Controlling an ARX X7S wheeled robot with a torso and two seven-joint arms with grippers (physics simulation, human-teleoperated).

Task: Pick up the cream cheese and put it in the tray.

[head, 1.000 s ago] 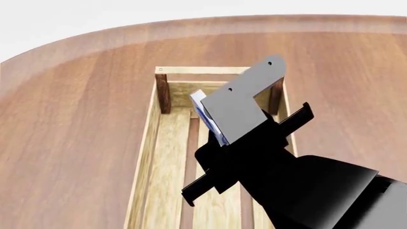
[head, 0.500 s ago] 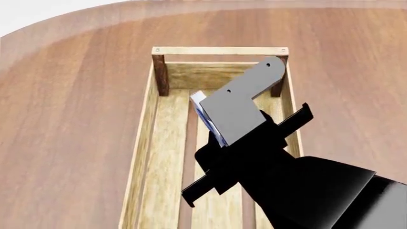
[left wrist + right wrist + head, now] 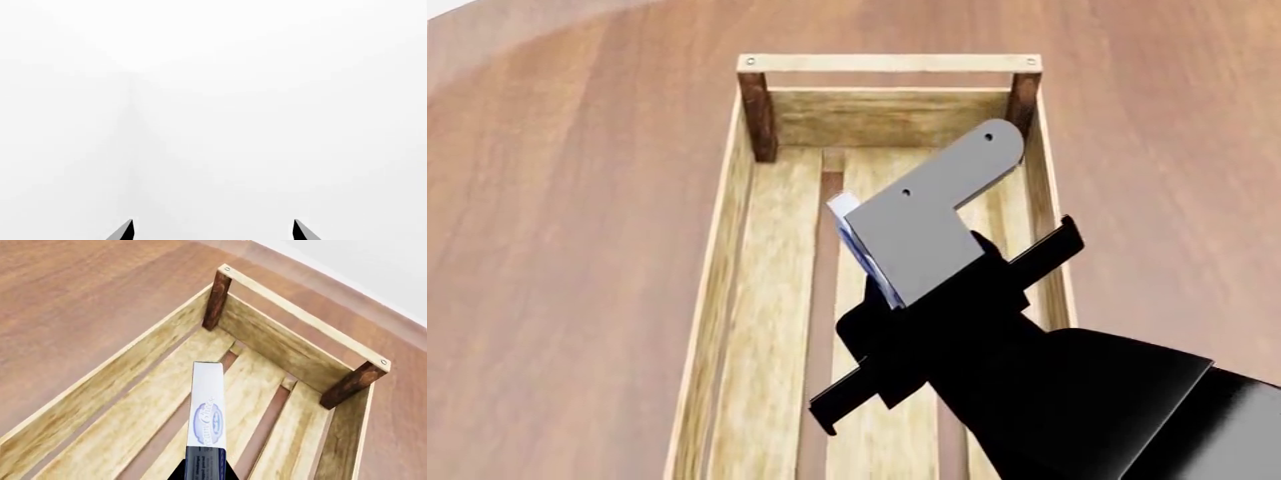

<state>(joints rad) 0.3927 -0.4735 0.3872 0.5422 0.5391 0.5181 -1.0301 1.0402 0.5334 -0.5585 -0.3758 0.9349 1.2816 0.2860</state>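
Over the tray (image 3: 729, 250), the right gripper (image 3: 874, 250) is pinching the cream cheese (image 3: 207, 405) edge-up above the slats, its body hiding most of the box; the left gripper (image 3: 212, 231) is showing only two tips, seemingly parted, against blank white.

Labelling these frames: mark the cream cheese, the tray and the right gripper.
cream cheese (image 3: 207, 405): right wrist view, its narrow logo face.
tray (image 3: 890, 63): head view, far handle bar.
right gripper (image 3: 204, 471): right wrist view, between its fingertips, where it clamps the box.
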